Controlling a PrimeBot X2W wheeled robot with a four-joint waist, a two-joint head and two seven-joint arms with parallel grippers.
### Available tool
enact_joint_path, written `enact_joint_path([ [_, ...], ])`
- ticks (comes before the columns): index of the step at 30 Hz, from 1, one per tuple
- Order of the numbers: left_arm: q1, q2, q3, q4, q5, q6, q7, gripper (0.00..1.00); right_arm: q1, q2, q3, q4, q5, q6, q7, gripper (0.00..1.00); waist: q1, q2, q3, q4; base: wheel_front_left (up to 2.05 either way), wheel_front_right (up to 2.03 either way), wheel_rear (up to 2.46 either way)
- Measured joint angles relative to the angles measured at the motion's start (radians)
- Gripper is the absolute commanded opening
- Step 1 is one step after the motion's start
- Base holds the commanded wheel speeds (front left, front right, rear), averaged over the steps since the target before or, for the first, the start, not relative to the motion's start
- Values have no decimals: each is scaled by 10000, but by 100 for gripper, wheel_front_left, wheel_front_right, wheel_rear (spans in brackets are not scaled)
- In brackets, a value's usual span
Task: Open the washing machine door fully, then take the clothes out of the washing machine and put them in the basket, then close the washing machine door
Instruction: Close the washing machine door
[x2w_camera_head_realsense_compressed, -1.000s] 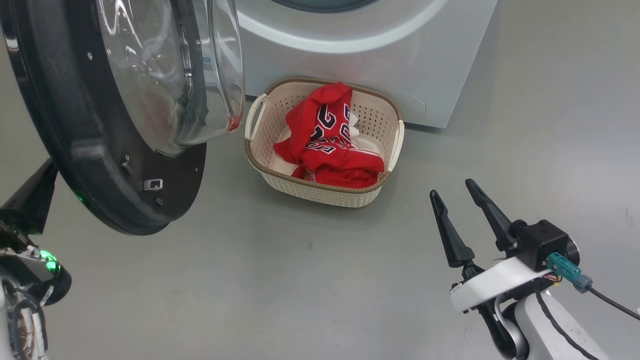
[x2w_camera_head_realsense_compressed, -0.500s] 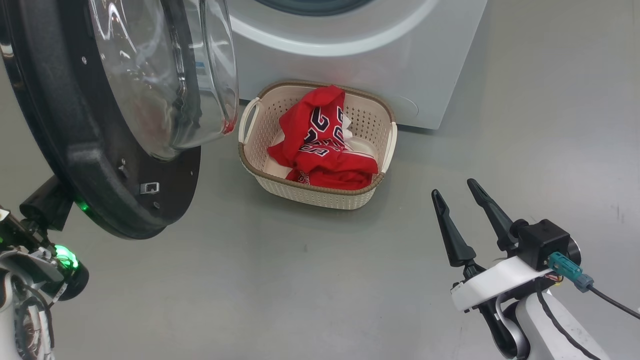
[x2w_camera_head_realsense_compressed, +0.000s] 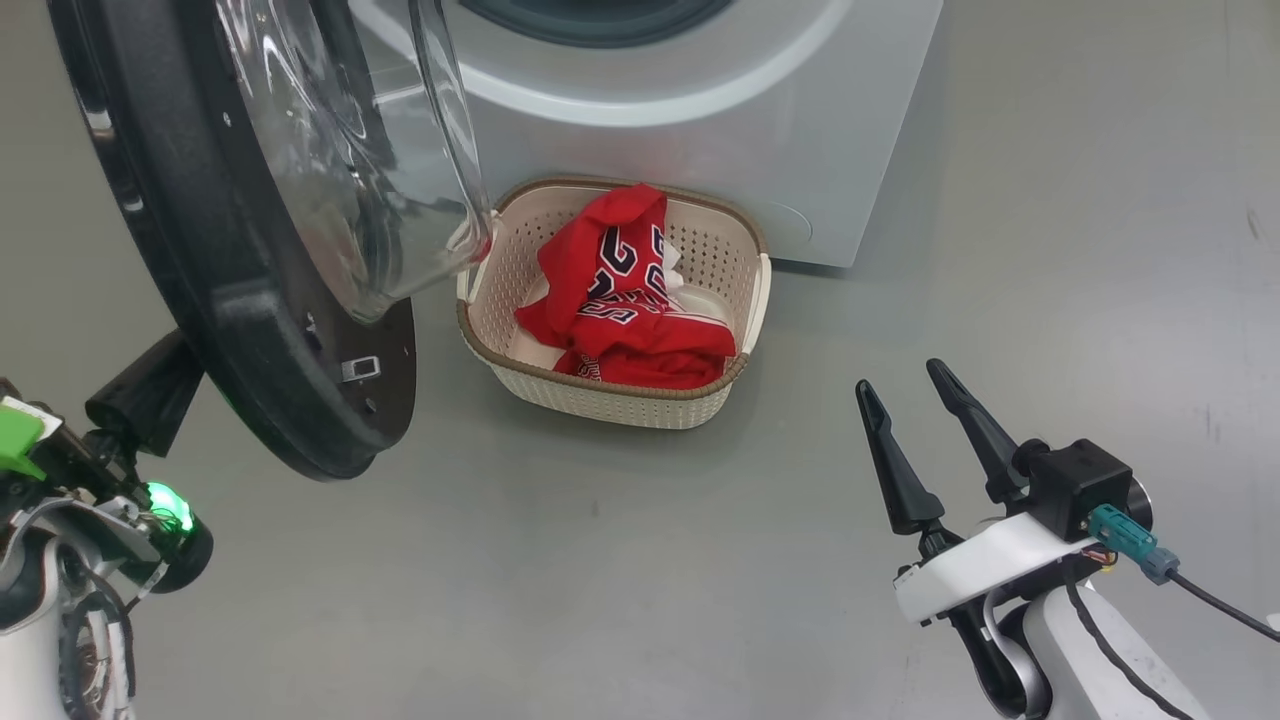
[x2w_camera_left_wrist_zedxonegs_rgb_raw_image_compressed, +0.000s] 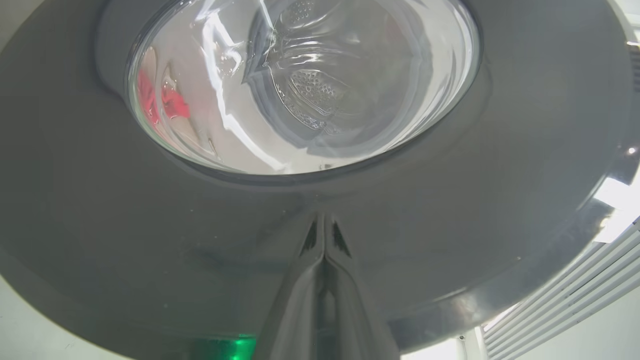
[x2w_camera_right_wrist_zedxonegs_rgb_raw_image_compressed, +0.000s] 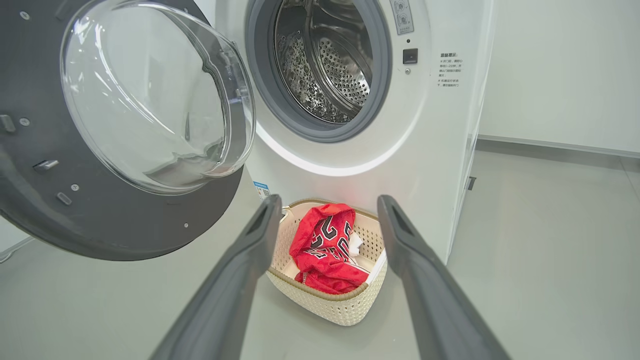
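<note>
Crumpled red clothes (x2w_camera_head_realsense_compressed: 620, 310) fill the perforated cream basket (x2w_camera_head_realsense_compressed: 600, 405) standing before the white washing machine (x2w_camera_head_realsense_compressed: 700, 150). The left gripper (x2w_camera_left_wrist_zedxonegs_rgb_raw_image_compressed: 324, 262), fingers pressed together, touches the glossy washing machine door (x2w_camera_head_realsense_compressed: 250, 330). The right gripper (x2w_camera_head_realsense_compressed: 900, 375) is spread, holding nothing.

Door (x2w_camera_head_realsense_compressed: 235, 330) stands swung out on my left, glass bowl (x2w_camera_head_realsense_compressed: 350, 180) bulging just beside the left end of the basket (x2w_camera_head_realsense_compressed: 600, 398), so that side's blocked. From my right gripper (x2w_camera_head_realsense_compressed: 898, 376) I see a straight free line to the drum mouth (x2w_camera_right_wrist_zedxonegs_rgb_raw_image_compressed: 325, 65). Basket sits right under it, against the washing machine (x2w_camera_head_realsense_compressed: 700, 150). Floor (x2w_camera_head_realsense_compressed: 600, 580) ahead gives room.
</note>
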Motion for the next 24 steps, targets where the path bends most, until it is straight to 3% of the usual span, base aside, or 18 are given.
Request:
enact_joint_path([
  [24, 197, -439, -1001, -399, -132, -2, -639, 0, -174, 219, -84, 92, 13, 0, 0, 100, 0, 0, 20, -1570, 0, 0, 0],
])
